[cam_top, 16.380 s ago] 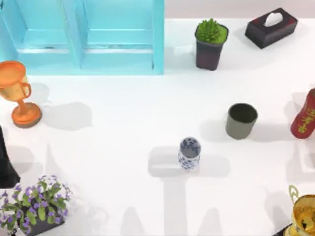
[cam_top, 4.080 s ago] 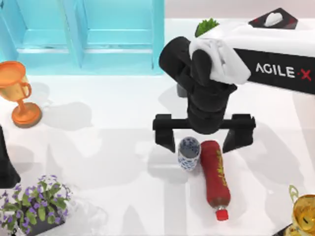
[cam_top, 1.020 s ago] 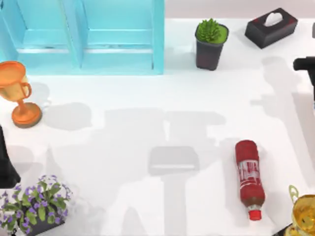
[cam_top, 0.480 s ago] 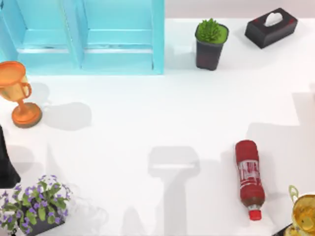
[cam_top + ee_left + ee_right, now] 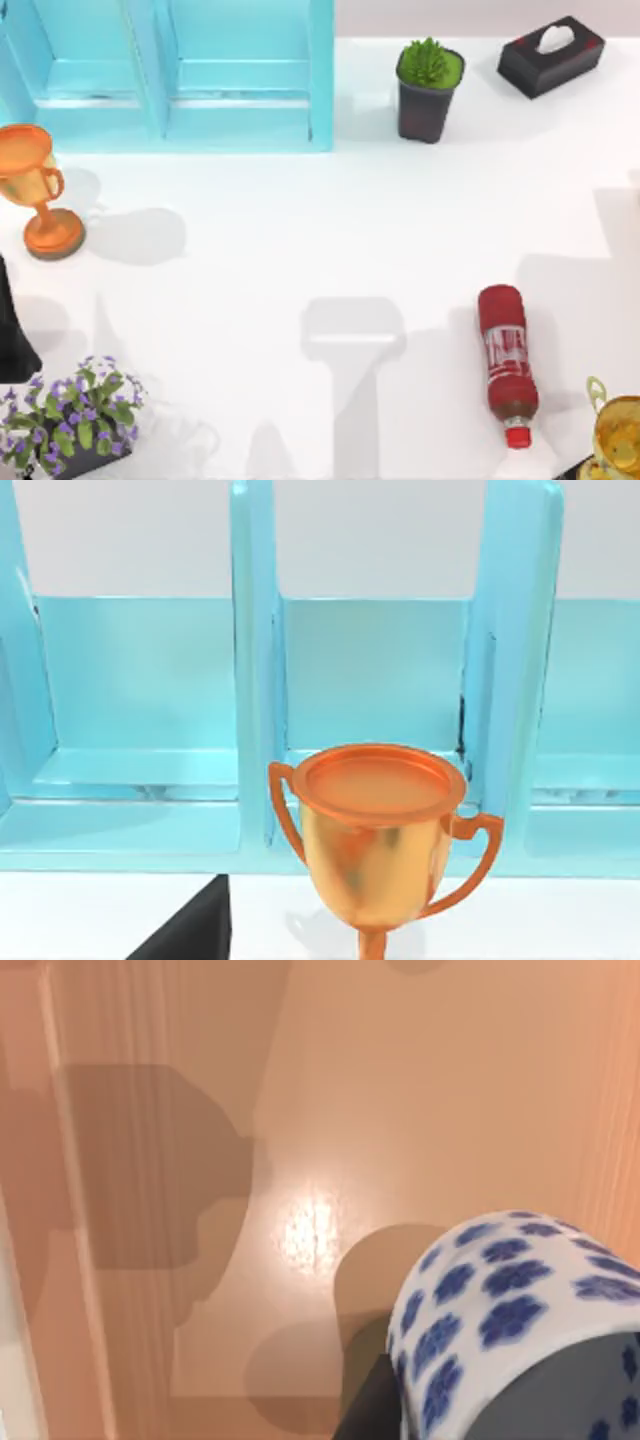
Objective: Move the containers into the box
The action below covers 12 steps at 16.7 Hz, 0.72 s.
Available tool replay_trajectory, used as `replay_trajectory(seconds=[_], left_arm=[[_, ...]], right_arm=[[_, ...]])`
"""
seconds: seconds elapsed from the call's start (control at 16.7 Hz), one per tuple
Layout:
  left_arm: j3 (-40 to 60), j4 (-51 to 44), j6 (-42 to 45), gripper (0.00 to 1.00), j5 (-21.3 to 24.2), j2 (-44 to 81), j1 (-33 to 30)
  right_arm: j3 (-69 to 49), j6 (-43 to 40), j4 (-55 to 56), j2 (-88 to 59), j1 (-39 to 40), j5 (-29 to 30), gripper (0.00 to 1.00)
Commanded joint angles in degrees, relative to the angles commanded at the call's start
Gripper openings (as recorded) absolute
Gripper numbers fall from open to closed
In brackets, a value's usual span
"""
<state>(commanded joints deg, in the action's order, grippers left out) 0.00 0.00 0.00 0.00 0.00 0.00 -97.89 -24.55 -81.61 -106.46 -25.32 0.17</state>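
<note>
On the worktop (image 5: 260, 240), the shelf unit (image 5: 170, 75) stands at the far left, with a trophy (image 5: 35, 190) in front of it at the left edge. The potted plant (image 5: 428, 88) and tissue box (image 5: 551, 55) sit far right. A bottle (image 5: 507, 362) lies near right, beside a second trophy (image 5: 618, 435). Flowers (image 5: 70, 415) occupy the near left corner.

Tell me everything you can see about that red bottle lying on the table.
The red bottle lies flat on its side on the white table, toward the top view's right. Its red cap points at the near edge, and a red label with pale markings wraps its body. It looks like plastic. Nothing touches it; a gold trophy stands nearby.
</note>
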Motion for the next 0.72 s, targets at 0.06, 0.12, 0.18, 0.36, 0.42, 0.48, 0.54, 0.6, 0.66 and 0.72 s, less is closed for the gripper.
replay_trajectory(seconds=[0.06, 0.12, 0.18, 0.36, 0.42, 0.48, 0.54, 0.6, 0.66, 0.72], left_arm=[[0.00, 0.00, 0.00, 1.00, 0.00, 0.00, 0.00], [0.00, 0.00, 0.00, 1.00, 0.00, 0.00, 0.00], [0.00, 0.00, 0.00, 1.00, 0.00, 0.00, 0.00], [0.00, 0.00, 0.00, 1.00, 0.00, 0.00, 0.00], [0.00, 0.00, 0.00, 1.00, 0.00, 0.00, 0.00], [0.00, 0.00, 0.00, 1.00, 0.00, 0.00, 0.00], [0.00, 0.00, 0.00, 1.00, 0.00, 0.00, 0.00], [0.00, 0.00, 0.00, 1.00, 0.00, 0.00, 0.00], [0.00, 0.00, 0.00, 1.00, 0.00, 0.00, 0.00], [0.00, 0.00, 0.00, 1.00, 0.00, 0.00, 0.00]], right_arm=[[1.27, 0.02, 1.32, 0.10, 0.01, -0.02, 0.00], [2.82, 0.01, 2.92, 0.14, 0.02, -0.03, 0.00], [4.58, 0.00, 4.60, 0.14, 0.01, -0.01, 0.00], [10.41, 0.03, 10.53, 0.10, -0.01, 0.08, 0.00], [11.88, 0.02, 12.05, 0.08, -0.02, 0.06, 0.00], [12.89, 0.01, 13.08, 0.01, -0.05, 0.03, 0.00], [13.40, -0.01, 13.58, -0.05, -0.07, 0.00, 0.00], [13.44, -0.02, 13.62, -0.05, -0.08, 0.00, 0.00], [13.44, -0.02, 13.62, -0.05, -0.08, 0.00, 0.00], [13.44, -0.02, 13.62, -0.05, -0.08, 0.00, 0.00]])
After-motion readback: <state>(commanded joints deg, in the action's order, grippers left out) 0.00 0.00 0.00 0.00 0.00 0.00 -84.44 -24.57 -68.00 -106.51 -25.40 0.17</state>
